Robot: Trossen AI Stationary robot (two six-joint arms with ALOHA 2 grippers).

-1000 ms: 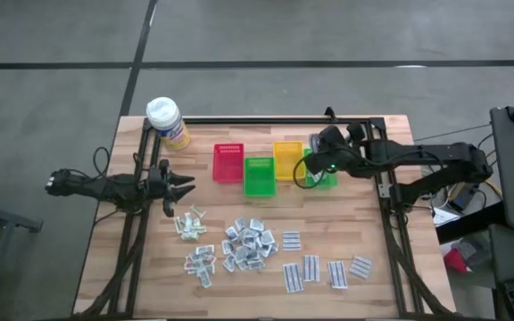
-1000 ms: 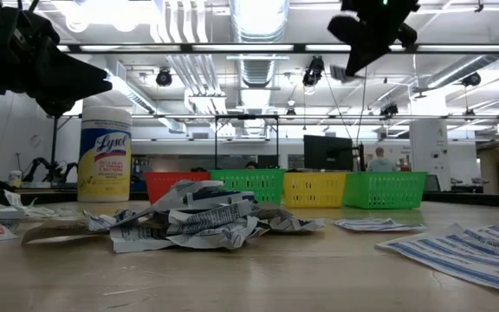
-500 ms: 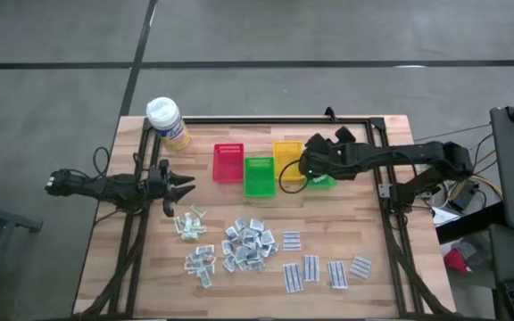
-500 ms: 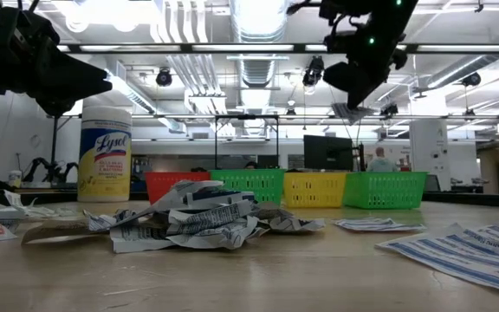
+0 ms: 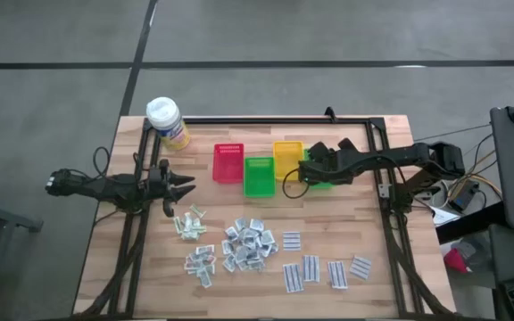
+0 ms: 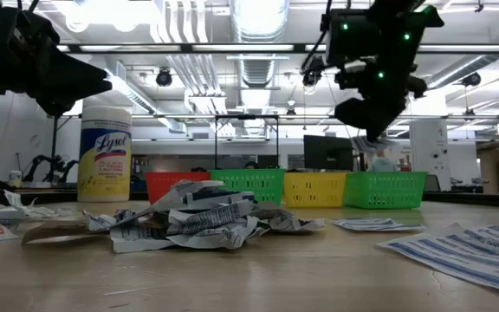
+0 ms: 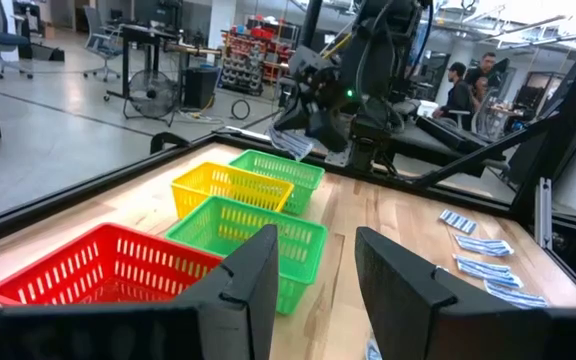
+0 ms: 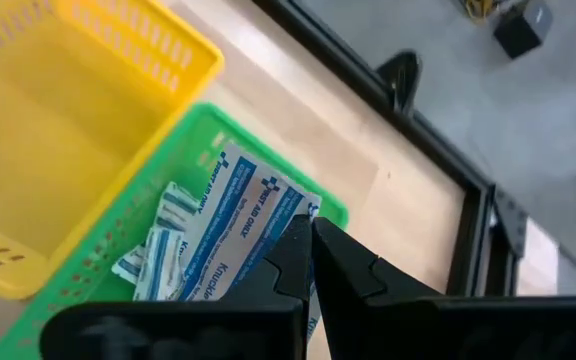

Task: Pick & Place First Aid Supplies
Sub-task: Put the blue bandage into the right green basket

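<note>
The first aid supplies lie in loose heaps on the table's near half: crinkly silvery wrappers (image 5: 250,242), blue-striped strips (image 5: 310,267) and pale sachets (image 5: 188,223). My right gripper (image 8: 311,235) hovers over the right green bin (image 8: 118,270), shut on a white packet with blue print (image 8: 243,215). More packets (image 8: 153,262) lie in that bin. My left gripper (image 7: 313,280) waits open at the table's left side, pointing level toward the bins. My right gripper pinches one end of the white-and-blue packet (image 8: 290,208) between its two fingers. The fingers slant downward, coming from the table's right side. The packet sticks out past the fingertips, lifted clear above the right green bin.
A red bin (image 5: 227,162), a green bin (image 5: 258,176) and a yellow bin (image 5: 287,157) stand in a row at the table's far side. A yellow bottle with a white cap (image 5: 166,121) stands at the far left corner. A black frame rail (image 5: 275,120) runs along the far edge.
My right gripper has come down and tipped more steeply downward, moving a little toward the table's left and near edge over the right green bin. It has stayed shut on the packet, which has gone along with it.
</note>
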